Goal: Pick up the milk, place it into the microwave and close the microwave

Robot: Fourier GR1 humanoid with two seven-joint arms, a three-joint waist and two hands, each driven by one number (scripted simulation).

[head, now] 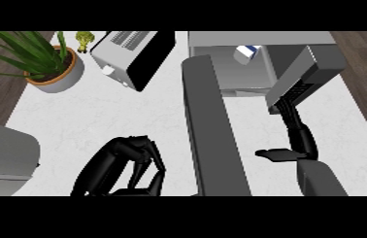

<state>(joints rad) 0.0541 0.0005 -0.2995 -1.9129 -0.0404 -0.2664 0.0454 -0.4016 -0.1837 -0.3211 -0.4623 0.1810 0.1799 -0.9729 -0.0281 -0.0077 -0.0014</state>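
Observation:
The microwave (301,38) stands at the back right with its dark door (215,135) swung open toward me. Inside the cavity, the white and blue milk carton (246,52) stands near the back. My right hand (299,135) is open to the right of the door, thumb out to the left. Its straight fingers (285,108) reach up to the lower end of the microwave's right side panel (312,69), well apart from the carton. My left hand (132,166) is low on the counter, left of the door, fingers curled and holding nothing.
A toaster (132,55) sits at the back centre-left. Left of it are a potted plant (52,69) and a small green object (84,40). A grey rounded object (14,159) juts in at the left edge. The white counter (100,115) spreads between them.

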